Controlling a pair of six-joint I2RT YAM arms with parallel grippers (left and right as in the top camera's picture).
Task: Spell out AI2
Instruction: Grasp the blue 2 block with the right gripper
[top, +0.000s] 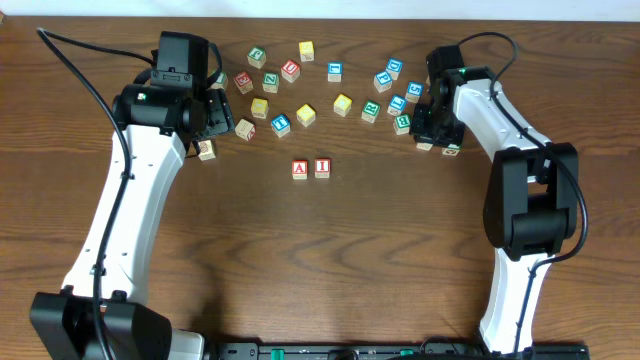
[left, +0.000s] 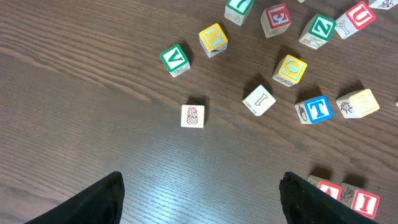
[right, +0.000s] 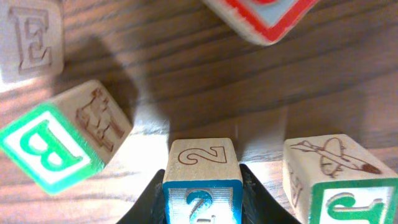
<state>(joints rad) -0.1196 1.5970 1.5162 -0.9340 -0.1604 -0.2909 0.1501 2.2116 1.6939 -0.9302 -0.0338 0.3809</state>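
Clamping the right gripper on the blue-edged wooden cube carved with a 2, one dark finger pressed to each side face. Sitting low in the loose pile, on or barely off the brown wooden table; cannot tell which. Crowded closely: a green-edged wooden B cube just to one side of the fingers, a wooden cube with an airplane drawing just to the other, a plain wooden E cube further ahead.

Hanging the left gripper with fingers wide apart and nothing between them, above bare table, with a white wooden cube bearing a pineapple picture ahead of it, untouched.

Judging progress: two of three characters placed. Red-lettered wooden A cube and red-lettered wooden I cube lying side by side, touching or nearly so, well away from the right gripper toward the table's middle. Left to do: lifting the 2 clear of its neighbours, carrying it across, and setting it just beyond the I on the side away from the A, in line. Probably about two thirds done, with the last pick in hand.
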